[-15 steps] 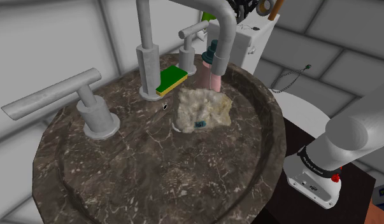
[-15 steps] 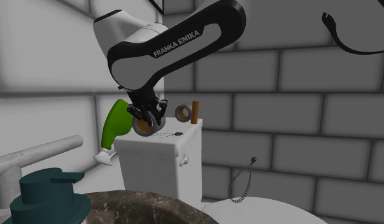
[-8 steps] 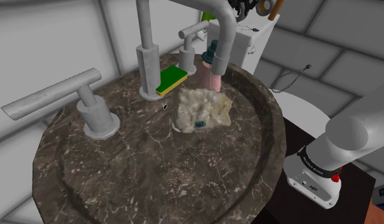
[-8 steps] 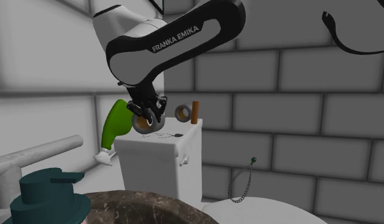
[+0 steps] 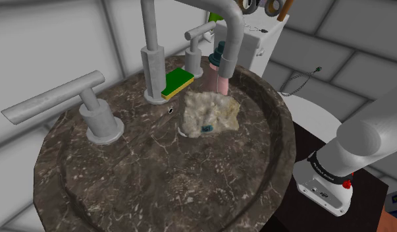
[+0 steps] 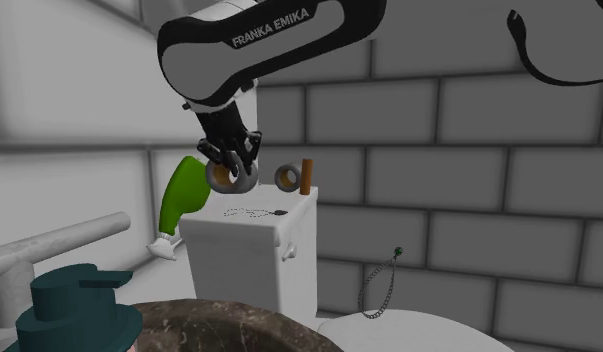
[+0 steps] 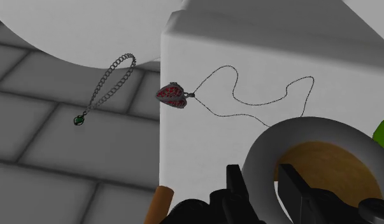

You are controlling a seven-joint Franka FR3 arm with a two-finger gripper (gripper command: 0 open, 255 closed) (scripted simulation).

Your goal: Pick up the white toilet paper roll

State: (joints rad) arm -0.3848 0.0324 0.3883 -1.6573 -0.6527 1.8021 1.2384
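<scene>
Toilet paper roll (image 7: 311, 130), grey-white, brown core: fingers (image 7: 297, 188) clamped on its wall, one inside, one outside. Roll hangs clear above toilet tank (image 6: 249, 250); heart necklace (image 7: 173, 95) lies on lid.

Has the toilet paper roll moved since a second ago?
Yes: upward. In the second exterior view the toilet paper roll, clasped in the gripper, has lifted off the top of the toilet tank, where the other roll stands.

Roll (image 6: 225, 184) clasped in gripper (image 6: 232, 168), above tank (image 6: 244, 255). Necklace (image 7: 173, 95) lies on the tank beneath it. Second roll (image 6: 280, 177) stands beside, on the tank.
</scene>
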